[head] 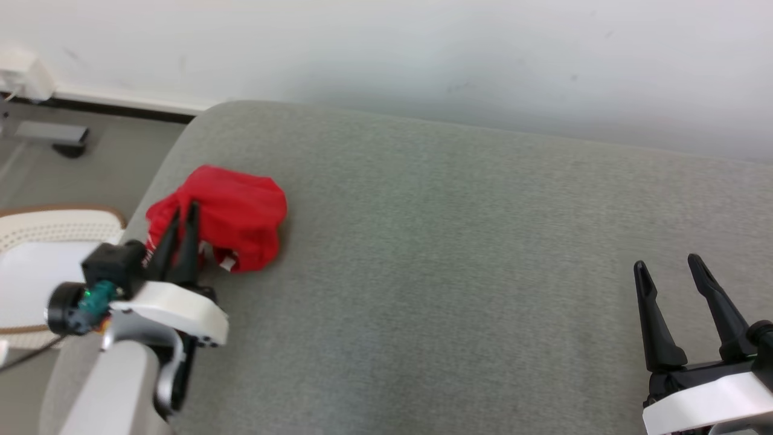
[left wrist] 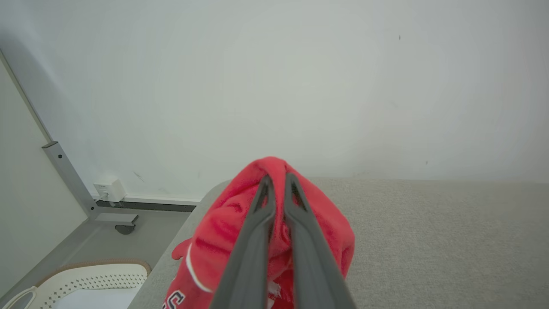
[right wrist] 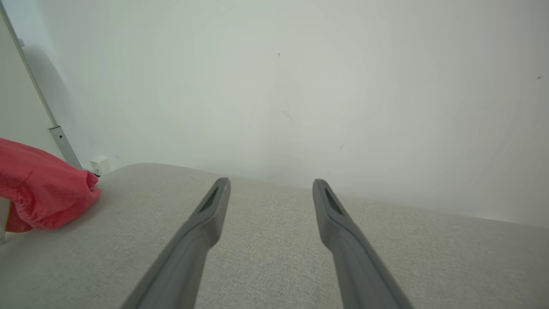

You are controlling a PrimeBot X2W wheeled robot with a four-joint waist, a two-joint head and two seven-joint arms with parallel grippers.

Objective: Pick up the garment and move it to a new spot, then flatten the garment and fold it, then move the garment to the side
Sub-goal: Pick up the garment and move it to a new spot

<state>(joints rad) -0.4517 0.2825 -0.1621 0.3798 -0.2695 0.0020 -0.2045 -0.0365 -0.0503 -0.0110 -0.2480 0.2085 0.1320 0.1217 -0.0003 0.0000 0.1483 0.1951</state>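
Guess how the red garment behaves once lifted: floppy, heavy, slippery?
Likely floppy: the red garment bunches in soft folds, so it should drape below the left gripper, shut on one fold. Probably light, being thin cloth. Slipping seems unlikely; the fabric looks matte.

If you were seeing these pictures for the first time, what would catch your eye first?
The crumpled red garment near the left end of the grey cushioned surface, with the left hand shut on its fabric. The right hand sits open at the lower right, well apart from it.
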